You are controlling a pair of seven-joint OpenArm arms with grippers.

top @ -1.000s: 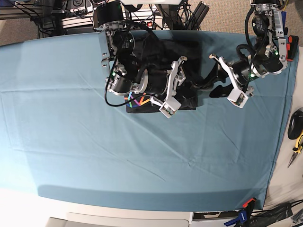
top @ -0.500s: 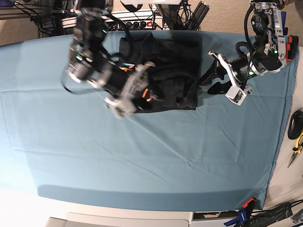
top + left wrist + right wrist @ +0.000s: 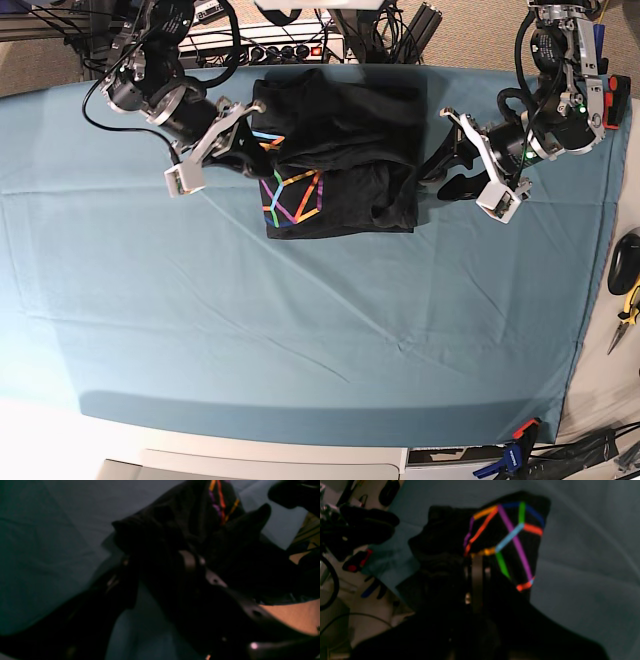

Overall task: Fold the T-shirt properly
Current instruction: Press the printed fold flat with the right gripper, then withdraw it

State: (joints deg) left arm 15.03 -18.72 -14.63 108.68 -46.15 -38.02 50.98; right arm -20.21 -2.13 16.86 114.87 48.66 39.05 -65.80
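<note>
Base view shows the black T-shirt (image 3: pixel 345 150) bunched at the tabletop's (image 3: pixel 300 330) 12 o'clock edge, rainbow print up. Right gripper (image 3: pixel 240 150), at the shirt's 9 o'clock side, has its fingers closed together at the cloth's edge. Left gripper (image 3: pixel 455 160), at 3 o'clock, keeps fingers spread, empty.

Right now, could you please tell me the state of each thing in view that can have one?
T-shirt: folded into a rough rectangle on the table cloth, rainbow print showing on one panel.
Right claw: shut, at the shirt's edge.
Left claw: open, beside the shirt.
Table cloth: spread flat, lightly creased.
</note>
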